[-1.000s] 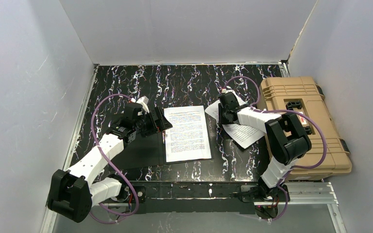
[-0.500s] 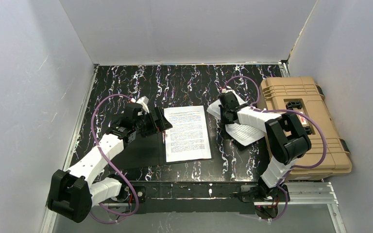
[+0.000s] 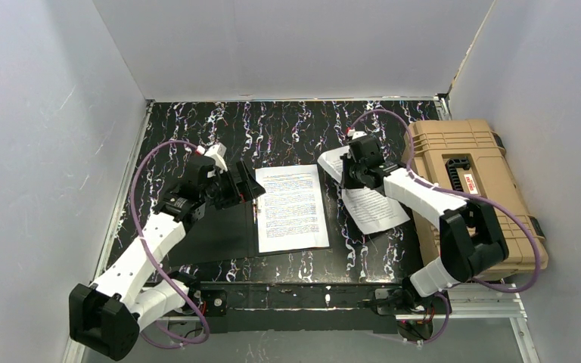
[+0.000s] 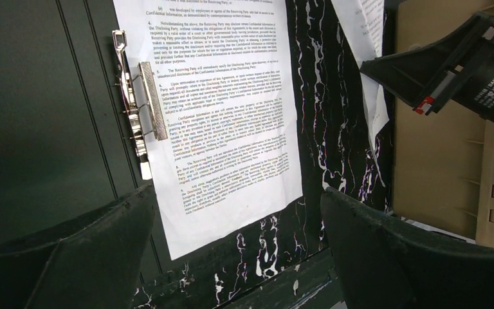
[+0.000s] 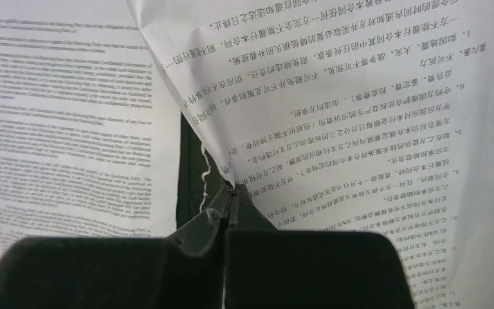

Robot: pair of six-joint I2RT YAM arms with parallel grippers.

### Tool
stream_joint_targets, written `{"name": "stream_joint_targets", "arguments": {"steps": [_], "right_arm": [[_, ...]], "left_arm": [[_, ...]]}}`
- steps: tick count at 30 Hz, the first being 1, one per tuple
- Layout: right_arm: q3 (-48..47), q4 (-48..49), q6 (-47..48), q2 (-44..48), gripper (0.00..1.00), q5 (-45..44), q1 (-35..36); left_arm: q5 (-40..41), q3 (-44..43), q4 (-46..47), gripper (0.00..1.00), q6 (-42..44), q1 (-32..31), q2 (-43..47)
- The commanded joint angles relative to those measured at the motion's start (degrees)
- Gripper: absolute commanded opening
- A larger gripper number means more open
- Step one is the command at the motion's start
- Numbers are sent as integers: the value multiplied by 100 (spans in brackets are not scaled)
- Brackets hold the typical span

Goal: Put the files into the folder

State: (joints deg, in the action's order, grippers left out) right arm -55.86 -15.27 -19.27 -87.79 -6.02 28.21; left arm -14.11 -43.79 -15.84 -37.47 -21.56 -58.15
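Note:
The folder lies open, black inside up, with its metal clip near its middle. One printed sheet lies flat just right of the clip; the left wrist view shows this sheet, the clip and the black inside. My left gripper hovers open and empty over the clip, and its own view shows it above the sheet's near end. My right gripper is shut on the edge of a second sheet, lifting that edge. Its own view shows the closed tips pinching the sheet.
A bulky tan plastic case with a black handle stands along the right side, close to the right arm. White walls enclose the black marbled table on the left, back and right. A metal rail runs along the near edge.
My right arm has swung its elbow out to the right and drawn the gripped sheet's edge slightly farther back. My left gripper has risen a little, still open.

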Motion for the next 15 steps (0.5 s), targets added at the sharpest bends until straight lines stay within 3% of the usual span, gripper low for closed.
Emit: {"name": "stream_joint_targets", "arguments": {"steps": [1, 15], "right_arm": [[-377, -141, 118, 498, 1, 344, 83], [-650, 211, 1320, 1711, 1, 1485, 528]], "left_arm": [[238, -402, -486, 98, 283, -6, 231], [927, -1359, -1446, 98, 890, -7, 594]]}}
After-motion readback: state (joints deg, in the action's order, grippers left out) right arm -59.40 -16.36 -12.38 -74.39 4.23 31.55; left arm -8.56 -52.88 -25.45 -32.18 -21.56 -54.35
